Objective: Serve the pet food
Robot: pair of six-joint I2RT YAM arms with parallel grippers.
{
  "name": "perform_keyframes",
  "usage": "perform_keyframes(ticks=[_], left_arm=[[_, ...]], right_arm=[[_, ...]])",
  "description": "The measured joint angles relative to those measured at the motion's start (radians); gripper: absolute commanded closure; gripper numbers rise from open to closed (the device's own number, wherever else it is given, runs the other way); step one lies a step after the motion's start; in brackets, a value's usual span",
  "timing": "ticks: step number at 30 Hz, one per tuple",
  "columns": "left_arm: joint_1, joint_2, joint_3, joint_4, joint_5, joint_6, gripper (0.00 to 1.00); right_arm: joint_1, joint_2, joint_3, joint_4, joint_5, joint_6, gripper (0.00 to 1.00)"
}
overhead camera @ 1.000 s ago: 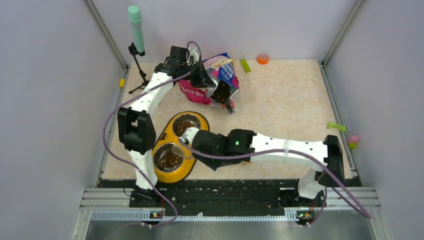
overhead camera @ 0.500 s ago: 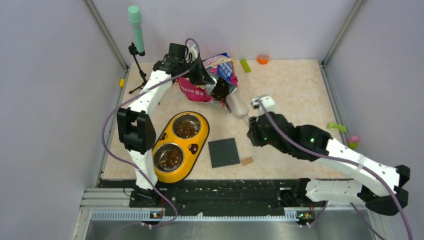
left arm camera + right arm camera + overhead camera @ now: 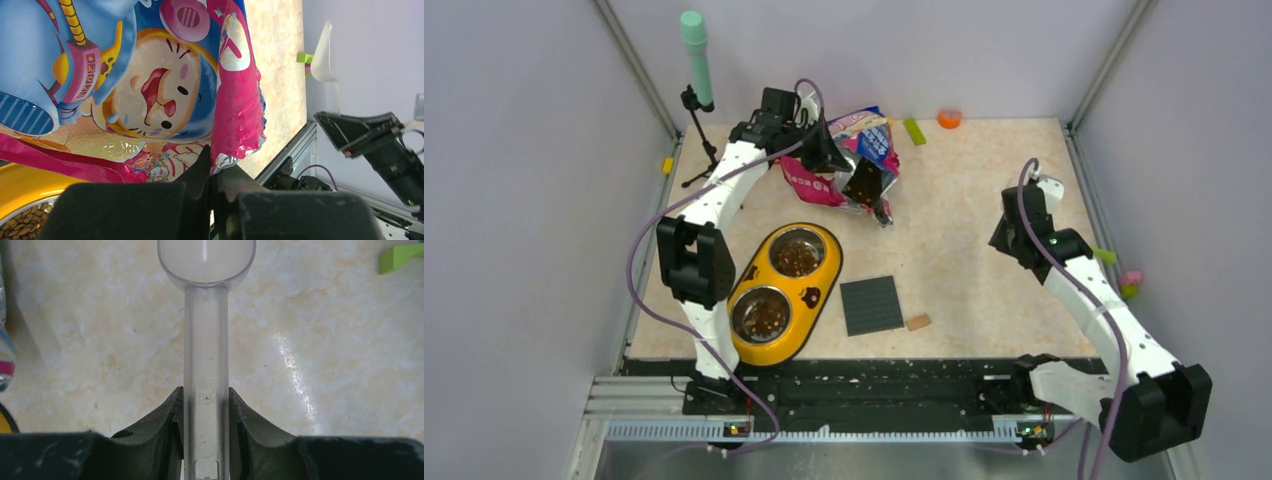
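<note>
Here, pet food far from right claw

The bag was shiny, crinkly foil. The scoop was clear, smooth plastic. The yellow feeder looked like shiny plastic with metal cups. The tabletop was smooth and a bit glossy.

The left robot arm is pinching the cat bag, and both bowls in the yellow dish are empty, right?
Not quite. The bowls are not empty: the top external view shows brown kibble in both bowls of the yellow dish. The rest is right: the left gripper is pinching the cat bag, with its jaws shut on the bag's edge.
</note>
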Motion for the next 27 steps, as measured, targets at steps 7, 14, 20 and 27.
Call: perform_keyframes(ticks=[7, 14, 20, 27], left_arm=[[0.0, -0.038, -0.074, -0.002, -0.01, 0.03, 1.0], [0.001, -0.064, -0.094, -0.019, -0.038, 0.074, 1.0], [0.001, -0.064, -0.095, -0.045, -0.038, 0.098, 1.0], [0.001, -0.064, -0.095, -0.058, -0.035, 0.114, 1.0]], right_arm=[[-0.158, 0.135, -0.091, 0.208, -0.072, -0.025, 1.0], [-0.174, 0.261, -0.101, 0.353, -0.096, -0.061, 1.0], [-0.177, 0.358, -0.135, 0.421, -0.105, -0.069, 0.61], [-0.182, 0.404, -0.134, 0.44, -0.106, -0.084, 0.05]])
